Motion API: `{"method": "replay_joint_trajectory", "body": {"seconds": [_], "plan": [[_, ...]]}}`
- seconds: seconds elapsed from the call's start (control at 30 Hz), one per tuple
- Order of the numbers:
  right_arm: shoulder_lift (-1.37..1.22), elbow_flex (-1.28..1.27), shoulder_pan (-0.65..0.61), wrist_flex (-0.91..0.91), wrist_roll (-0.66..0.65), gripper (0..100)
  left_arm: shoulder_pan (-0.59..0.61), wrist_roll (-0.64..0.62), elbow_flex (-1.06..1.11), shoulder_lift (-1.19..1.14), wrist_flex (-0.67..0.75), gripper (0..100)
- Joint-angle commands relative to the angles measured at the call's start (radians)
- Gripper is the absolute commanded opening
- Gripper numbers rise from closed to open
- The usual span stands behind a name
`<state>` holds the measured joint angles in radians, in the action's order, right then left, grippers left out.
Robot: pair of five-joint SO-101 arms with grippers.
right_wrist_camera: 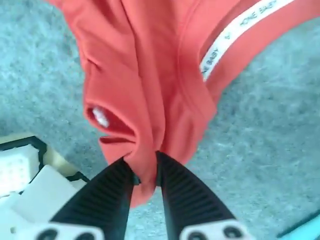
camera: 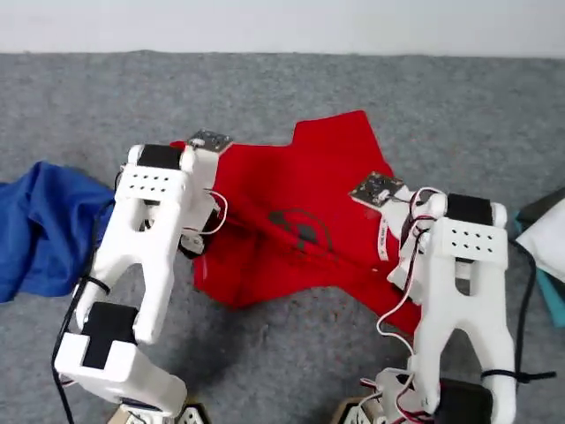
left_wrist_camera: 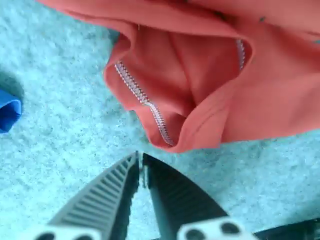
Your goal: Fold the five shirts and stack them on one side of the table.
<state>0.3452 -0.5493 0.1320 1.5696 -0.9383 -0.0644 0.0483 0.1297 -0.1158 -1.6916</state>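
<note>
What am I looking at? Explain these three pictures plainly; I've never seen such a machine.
These are two white robot arms, a left arm and a right arm, at a grey table. One picture looks down from above; the other two come from cameras on the wrists. A red shirt lies rumpled in the middle, a blue shirt beside the left arm. The right tool pinches a fold of the red shirt. The left tool is shut on nothing, just off the shirt's edge.

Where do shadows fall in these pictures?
High view: faint shade along the near edge of the red shirt. Left wrist view: a dark patch on the table beside the blue shirt. Right wrist view: darkness inside the fold by the right gripper.
</note>
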Motion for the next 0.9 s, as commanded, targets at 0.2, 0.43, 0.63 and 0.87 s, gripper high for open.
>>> {"method": "replay_joint_trajectory", "body": {"seconds": [0.2,0.43,0.63,0.87], "plan": [[0.022,-0.012,0.012,0.016,-0.011,0.8,-0.238,0.018,0.208,-0.003,0.1,11],[0.022,-0.012,0.062,0.064,-0.014,0.8,-0.137,-0.06,0.064,-0.195,0.129,12],[0.022,-0.012,0.082,0.056,-0.068,0.8,-0.06,-0.078,-0.24,-0.304,-0.064,21],[0.021,-0.012,0.067,0.041,-0.068,0.8,-0.069,0.014,-0.231,-0.362,-0.064,21]]}}
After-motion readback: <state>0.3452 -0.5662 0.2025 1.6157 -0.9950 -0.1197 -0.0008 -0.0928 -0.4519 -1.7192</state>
